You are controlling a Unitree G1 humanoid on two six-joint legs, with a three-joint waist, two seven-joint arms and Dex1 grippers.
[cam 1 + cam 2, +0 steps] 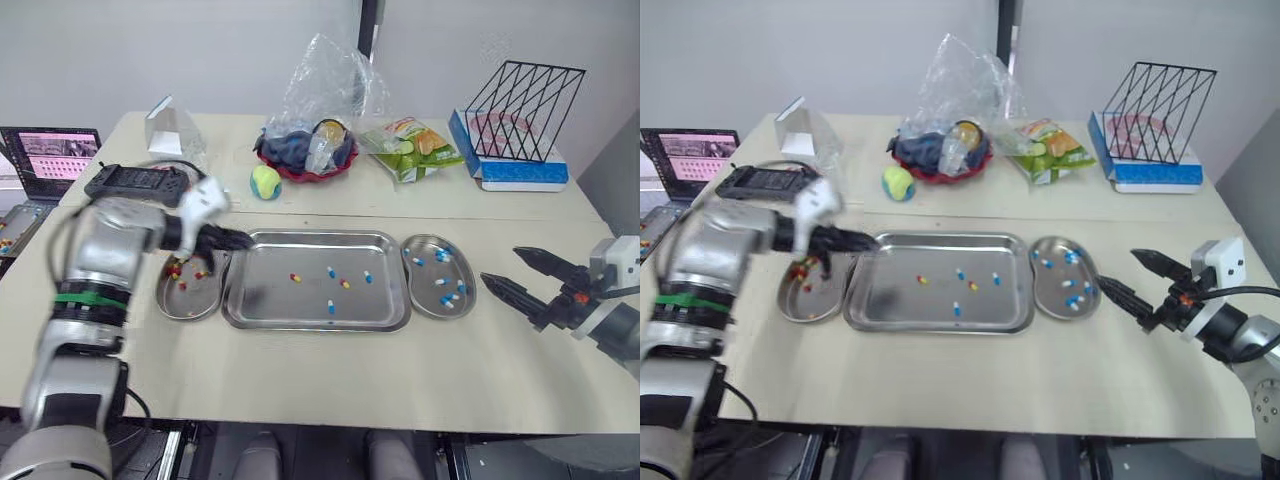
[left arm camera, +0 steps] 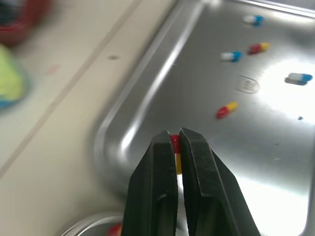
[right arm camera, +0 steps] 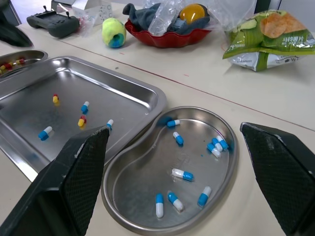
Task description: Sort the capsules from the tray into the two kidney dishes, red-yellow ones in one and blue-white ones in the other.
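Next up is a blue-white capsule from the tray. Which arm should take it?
Right. The right gripper is open and empty beside the blue-white dish, facing the tray. The left gripper is shut on a red-yellow capsule at the tray's left end, near the red-yellow dish.

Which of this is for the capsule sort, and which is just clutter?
Job: tray, left kidney dish, right kidney dish, red-yellow capsules, blue-white capsules.
Clutter: tennis ball, red bowl, snack bag, controller, laptop.
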